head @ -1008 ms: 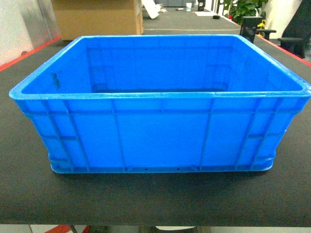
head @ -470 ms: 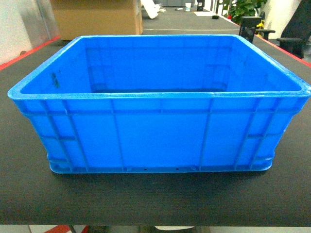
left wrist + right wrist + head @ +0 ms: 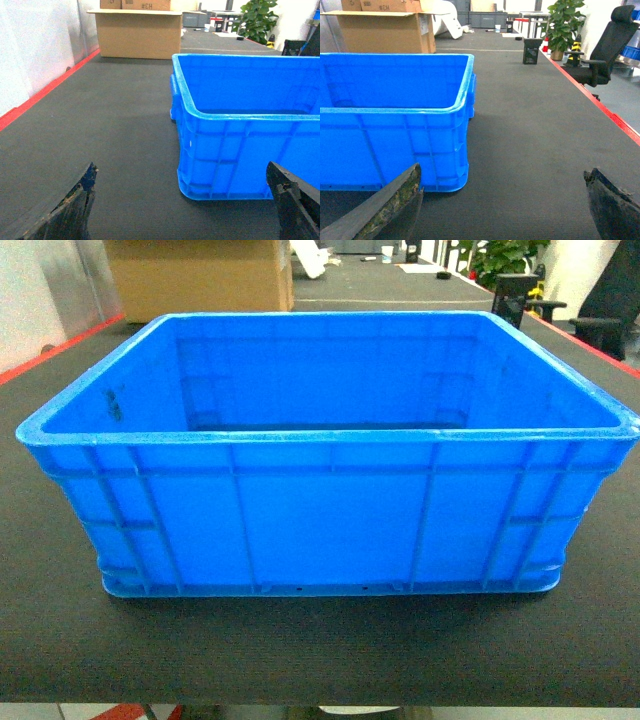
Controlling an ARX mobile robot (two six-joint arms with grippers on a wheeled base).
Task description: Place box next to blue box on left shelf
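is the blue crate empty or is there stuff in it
Empty as far as shown: in the head view the blue crate sits upright on the dark mat, its inner walls and visible floor strip bare; the near floor is hidden.

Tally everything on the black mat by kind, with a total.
Blue crate: 1
Cardboard box: 1
Total: 2

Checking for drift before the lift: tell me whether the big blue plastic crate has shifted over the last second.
No. The big blue plastic crate keeps its place against the brown cardboard box behind it; only a barely visible wobble.
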